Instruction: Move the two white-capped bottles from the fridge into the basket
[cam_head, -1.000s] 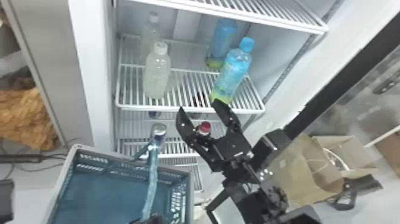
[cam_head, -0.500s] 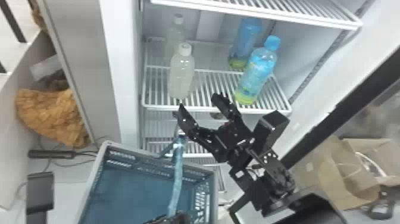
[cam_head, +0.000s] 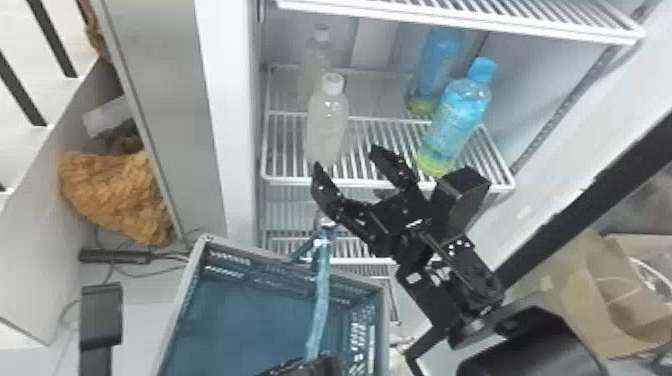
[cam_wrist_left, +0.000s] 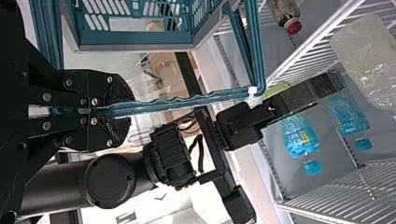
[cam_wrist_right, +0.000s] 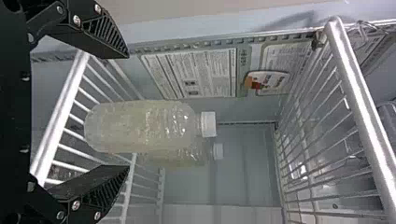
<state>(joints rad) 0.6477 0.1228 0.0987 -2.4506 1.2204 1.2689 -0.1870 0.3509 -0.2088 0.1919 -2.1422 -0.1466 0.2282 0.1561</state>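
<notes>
White-capped bottles (cam_head: 327, 122) on shelf (cam_head: 285, 179), blue-capped bottles (cam_head: 452, 125) near, right gripper (cam_head: 346, 157) spread, left gripper (cam_head: 312, 366) clenching basket handle (cam_head: 321, 300)

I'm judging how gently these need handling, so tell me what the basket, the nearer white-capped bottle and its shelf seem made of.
Basket: probably matt moulded plastic, from its even teal colour and slotted walls.
Nearer white-capped bottle: see-through and glossy, likely plastic, since pale contents show through and highlights dot its surface.
Shelf: looks like white-coated metal wire, given its thin parallel bars.
</notes>
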